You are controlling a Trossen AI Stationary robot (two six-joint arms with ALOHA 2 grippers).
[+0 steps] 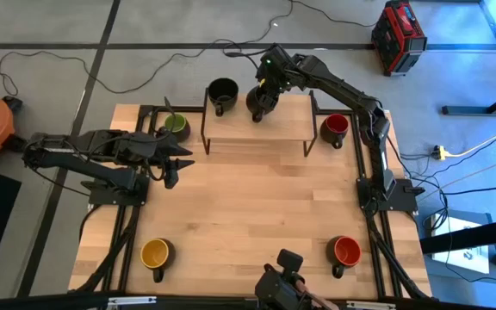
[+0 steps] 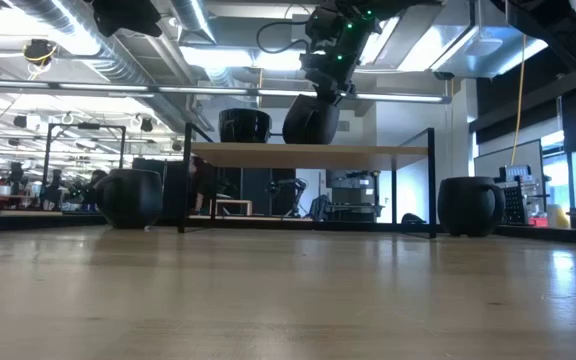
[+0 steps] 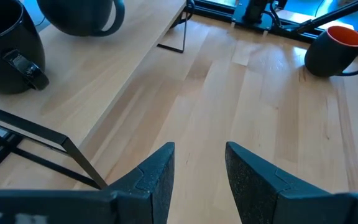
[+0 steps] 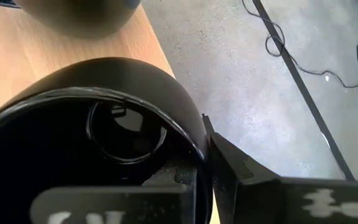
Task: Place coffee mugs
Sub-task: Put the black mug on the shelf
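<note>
Two mugs with black insides are at the raised shelf [image 1: 257, 129]. One [image 1: 222, 93] stands on its far left part; the other [image 1: 259, 102] is in my right gripper [image 1: 263, 89], shut on it, and shows tilted in the low view [image 2: 311, 120]. The green mug [image 1: 176, 127] stands on the table left of the shelf, the dark red one [image 1: 334, 127] right of it. The yellow mug [image 1: 157, 254] and the orange-red mug [image 1: 345, 251] stand near the near edge. My left gripper [image 1: 176, 169] hovers open near the green mug, touching nothing [image 3: 197, 174]. My right gripper holds the black mug by its wall at the rim [image 4: 199, 140], one finger inside the mug [image 4: 169, 177] and one outside [image 4: 241, 177]. It comes from above, slanting in from the far right. The mug is tilted, its base at the shelf top [image 2: 311, 143]; whether it touches, I cannot tell.
The shelf stands on thin black wire legs [image 2: 183, 190] along the far middle of the table. The wide wooden middle of the table [image 1: 248, 207] lies bare between the mugs. A camera mount [image 1: 284, 280] sits at the near edge. Cables and a red case [image 1: 398, 34] lie on the floor beyond.
</note>
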